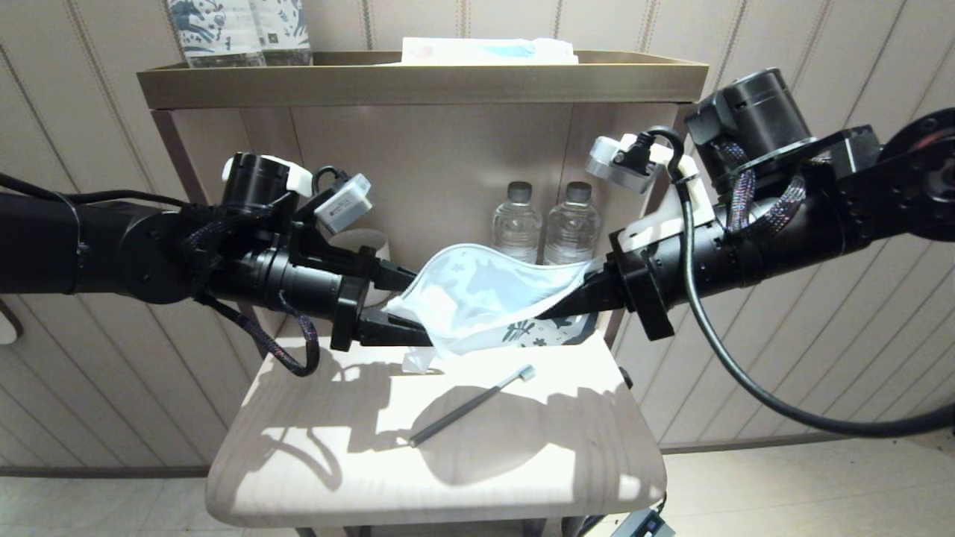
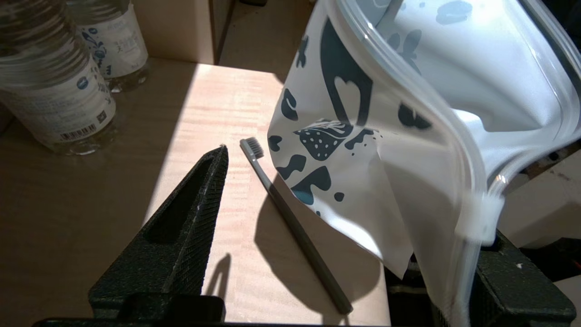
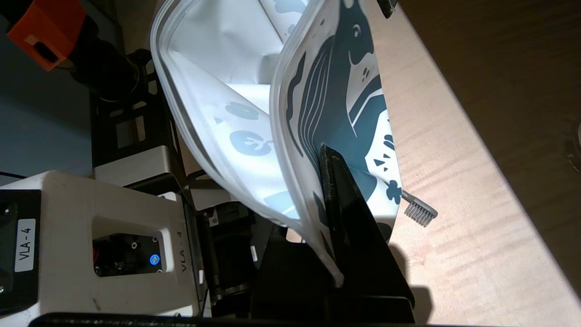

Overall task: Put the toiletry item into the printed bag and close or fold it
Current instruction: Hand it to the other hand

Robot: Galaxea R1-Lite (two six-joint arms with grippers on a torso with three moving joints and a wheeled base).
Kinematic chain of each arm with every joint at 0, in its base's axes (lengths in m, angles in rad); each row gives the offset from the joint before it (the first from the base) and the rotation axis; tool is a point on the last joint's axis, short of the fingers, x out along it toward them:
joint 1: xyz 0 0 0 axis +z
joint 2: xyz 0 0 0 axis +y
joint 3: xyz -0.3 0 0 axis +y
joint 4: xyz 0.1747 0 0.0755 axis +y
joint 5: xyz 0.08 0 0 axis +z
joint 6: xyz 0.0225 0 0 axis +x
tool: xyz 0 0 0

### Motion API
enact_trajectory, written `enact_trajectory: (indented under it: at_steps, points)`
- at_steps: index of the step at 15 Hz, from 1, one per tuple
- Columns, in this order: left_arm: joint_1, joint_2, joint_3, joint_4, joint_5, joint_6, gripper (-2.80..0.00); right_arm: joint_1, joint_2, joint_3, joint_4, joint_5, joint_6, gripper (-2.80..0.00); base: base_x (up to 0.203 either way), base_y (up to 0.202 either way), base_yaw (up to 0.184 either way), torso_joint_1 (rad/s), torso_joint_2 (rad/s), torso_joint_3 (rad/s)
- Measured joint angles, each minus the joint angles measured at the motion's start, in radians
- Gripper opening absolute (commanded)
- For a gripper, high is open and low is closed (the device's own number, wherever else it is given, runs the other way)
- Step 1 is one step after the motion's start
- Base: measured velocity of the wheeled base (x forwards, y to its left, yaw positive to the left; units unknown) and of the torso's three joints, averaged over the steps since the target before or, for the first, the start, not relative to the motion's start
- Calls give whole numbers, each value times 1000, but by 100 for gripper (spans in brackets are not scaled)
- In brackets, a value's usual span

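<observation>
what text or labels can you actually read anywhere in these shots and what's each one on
"VLA - 4": printed twice on the white robot housing, seen in the right wrist view, once on a small sticker and once on its side.
Water bottles: the labels carry a barcode and small print, too blurred to read.
Upright blue-patterned packages on the tray: print too small to read.
Printed bag: only pictures, no words.
Toothbrush: no marking visible.

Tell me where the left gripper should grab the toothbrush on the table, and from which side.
Probably mid-handle, from straight above. The toothbrush lies flat and diagonal on the table, so turn the left gripper, now open, to close across the thin handle. Avoid the bristle end: it sits under the printed bag that the right gripper holds.
</observation>
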Motion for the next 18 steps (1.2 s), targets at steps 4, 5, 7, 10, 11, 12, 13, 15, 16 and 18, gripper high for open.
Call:
enact_trajectory:
  at_steps: [4,5,7,10,11,12,13,15,16,18]
  points:
    - [9,10,-9,0,-3,14,0,-21,-11,7,0,-1,-5,-280,0,0,0,0,0,0]
    - [18,10,-17,1,-5,13,0,-30,-15,12,0,-1,-5,-280,0,0,0,0,0,0]
    - [43,6,-31,2,-25,10,0,-40,-21,19,0,-1,-4,-280,0,0,0,0,0,0]
    - [79,-7,-45,3,-52,10,0,-61,-32,26,0,2,-5,-280,0,0,0,0,0,0]
    - [80,-9,-48,4,-52,10,0,-64,-36,27,0,2,-5,-280,0,0,0,0,0,0]
    - [84,-11,-51,4,-53,9,0,-66,-39,28,0,4,-5,-280,0,0,0,0,0,0]
    - [87,-11,-54,5,-54,7,0,-66,-42,28,-1,4,-4,-280,0,0,0,0,0,0]
    - [91,-12,-55,7,-70,4,0,-66,-44,26,-1,4,-4,-280,0,0,0,0,0,0]
    - [91,-12,-51,7,-76,4,0,-65,-44,24,-2,5,-3,-280,0,0,0,0,0,0]
    - [85,-11,-46,15,-76,3,0,-63,-44,19,-1,5,-3,-280,0,0,0,0,0,0]
